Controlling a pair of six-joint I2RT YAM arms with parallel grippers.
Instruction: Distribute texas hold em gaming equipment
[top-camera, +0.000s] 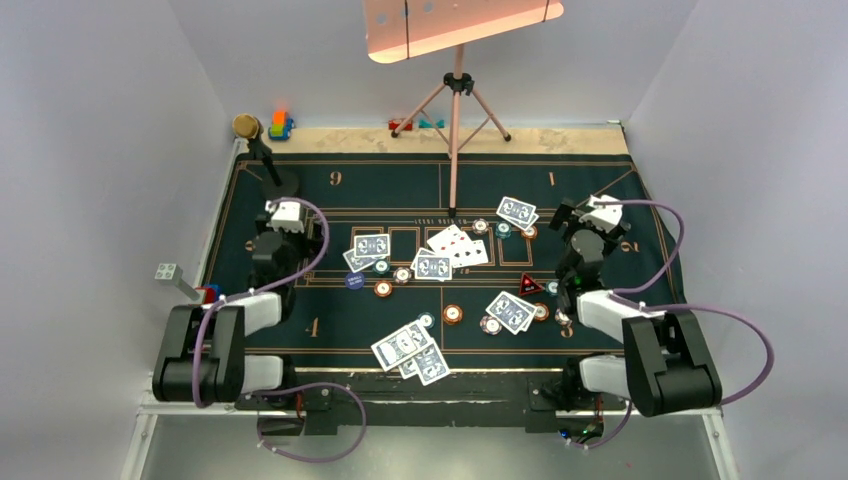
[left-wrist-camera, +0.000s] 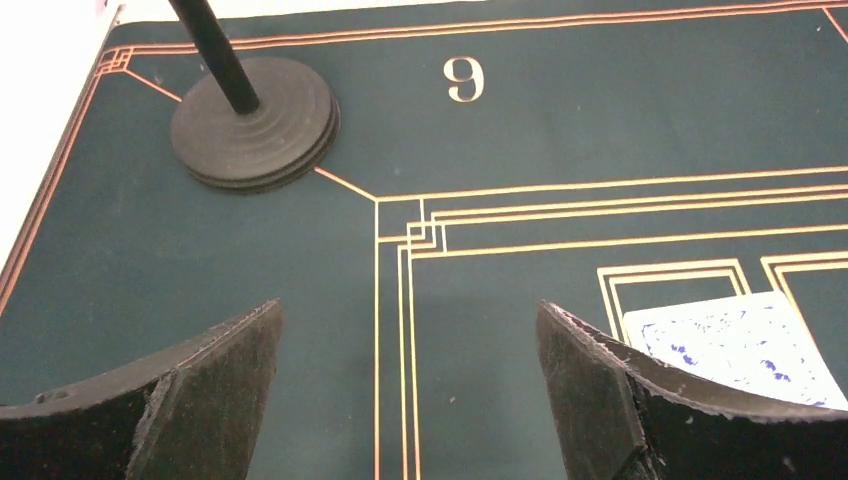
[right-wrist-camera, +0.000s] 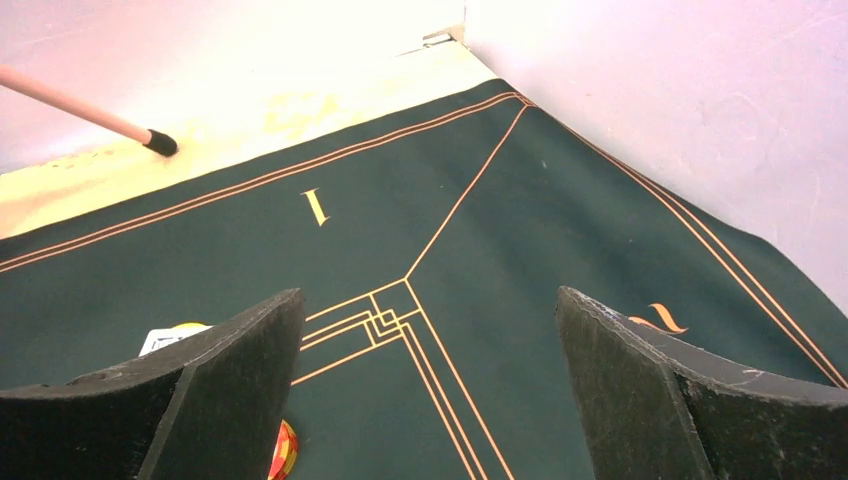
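Blue-backed cards lie on the dark green mat (top-camera: 300, 330) in pairs: near the middle left (top-camera: 372, 246), centre (top-camera: 433, 266), back right (top-camera: 516, 211), right (top-camera: 510, 311) and front (top-camera: 410, 350). Face-up cards (top-camera: 455, 243) lie at the centre. Orange chips (top-camera: 453, 314), teal chips (top-camera: 381, 266), a dark blue disc (top-camera: 353, 281) and a red-black triangular marker (top-camera: 529, 285) lie among them. My left gripper (top-camera: 285, 213) is open and empty over bare mat (left-wrist-camera: 410, 330); a card corner (left-wrist-camera: 735, 345) shows beside its right finger. My right gripper (top-camera: 592, 212) is open and empty over mat lines (right-wrist-camera: 430, 330).
A black stand with a gold top (top-camera: 262, 150) rests at the mat's back left; its base (left-wrist-camera: 255, 125) lies ahead of my left gripper. A pink tripod (top-camera: 456, 120) stands at the back centre. Toy blocks (top-camera: 280, 125) sit beyond the mat. Walls close in on both sides.
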